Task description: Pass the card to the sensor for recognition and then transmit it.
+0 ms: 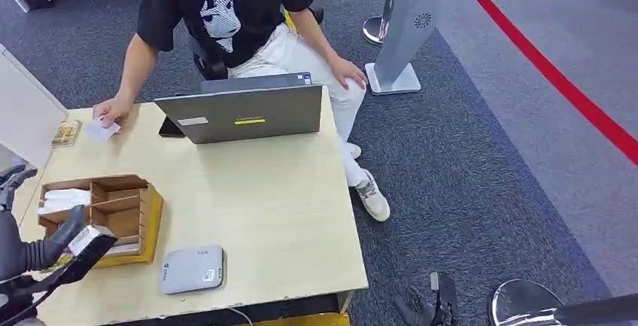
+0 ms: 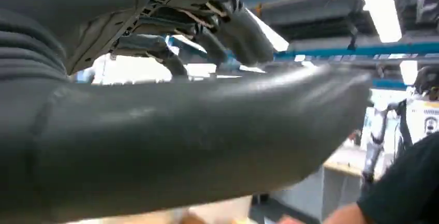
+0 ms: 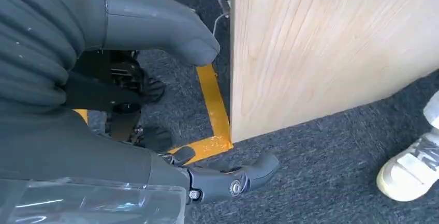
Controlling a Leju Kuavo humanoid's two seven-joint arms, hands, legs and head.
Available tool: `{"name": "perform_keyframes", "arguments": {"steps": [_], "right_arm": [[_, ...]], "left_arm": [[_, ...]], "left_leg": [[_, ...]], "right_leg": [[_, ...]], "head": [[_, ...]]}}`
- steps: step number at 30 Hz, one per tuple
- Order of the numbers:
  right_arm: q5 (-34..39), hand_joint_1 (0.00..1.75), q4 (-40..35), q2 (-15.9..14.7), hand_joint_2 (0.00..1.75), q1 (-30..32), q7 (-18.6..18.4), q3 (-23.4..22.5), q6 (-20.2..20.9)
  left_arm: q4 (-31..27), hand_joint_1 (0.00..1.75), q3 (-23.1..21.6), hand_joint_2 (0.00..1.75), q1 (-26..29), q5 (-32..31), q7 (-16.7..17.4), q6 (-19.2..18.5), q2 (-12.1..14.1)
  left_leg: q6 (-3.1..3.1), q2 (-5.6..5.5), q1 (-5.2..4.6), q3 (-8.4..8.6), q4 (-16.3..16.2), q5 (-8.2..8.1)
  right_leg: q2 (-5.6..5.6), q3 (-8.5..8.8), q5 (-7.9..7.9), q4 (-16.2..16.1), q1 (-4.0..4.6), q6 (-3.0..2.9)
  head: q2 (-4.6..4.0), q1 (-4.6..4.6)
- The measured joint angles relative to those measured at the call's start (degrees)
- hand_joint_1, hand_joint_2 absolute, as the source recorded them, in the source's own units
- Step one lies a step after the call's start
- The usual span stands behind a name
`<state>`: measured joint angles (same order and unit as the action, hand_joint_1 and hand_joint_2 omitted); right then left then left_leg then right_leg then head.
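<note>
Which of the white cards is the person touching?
The card on the table, far left, under the person's hand; the others lie in the wooden box.

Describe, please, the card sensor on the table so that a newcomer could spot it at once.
Start at the light wooden table with the open grey laptop at its far side. Near the table's front edge, just right of the wooden compartment box, lies the sensor: a flat, pale grey pad with rounded corners, the only such device there.

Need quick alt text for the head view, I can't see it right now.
The left robot hand is empty by the wooden organizer, near the grey card reader. Across the table, a seated person behind a laptop holds a white card.
</note>
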<state>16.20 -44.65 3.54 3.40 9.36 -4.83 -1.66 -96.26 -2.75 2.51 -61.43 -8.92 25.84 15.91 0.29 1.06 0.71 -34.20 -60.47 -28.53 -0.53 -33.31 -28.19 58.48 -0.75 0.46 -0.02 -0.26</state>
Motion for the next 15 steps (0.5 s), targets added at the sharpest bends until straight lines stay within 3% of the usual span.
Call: {"name": "perform_keyframes", "arguments": {"steps": [4,15], "right_arm": [[0.0,0.00,0.1,0.0,1.75,0.0,0.3,0.0,-0.6],[0.0,0.00,0.1,0.0,1.75,0.0,0.4,0.0,-1.1]], "left_arm": [[-2.0,0.00,0.0,0.00,1.4,2.3,0.0,0.7,1.1],[-4.0,0.00,0.8,0.00,2.0,6.4,-0.5,-0.1,1.1]], "left_leg": [[0.00,0.00,0.00,0.00,0.0,0.00],[0.00,0.00,0.00,0.01,0.0,0.01]], "right_leg": [[0.00,0.00,-0.01,0.0,0.00,-0.01],[-0.01,0.02,0.00,0.0,0.00,-0.01]], "head": [[0.00,0.00],[0.00,0.00]]}}
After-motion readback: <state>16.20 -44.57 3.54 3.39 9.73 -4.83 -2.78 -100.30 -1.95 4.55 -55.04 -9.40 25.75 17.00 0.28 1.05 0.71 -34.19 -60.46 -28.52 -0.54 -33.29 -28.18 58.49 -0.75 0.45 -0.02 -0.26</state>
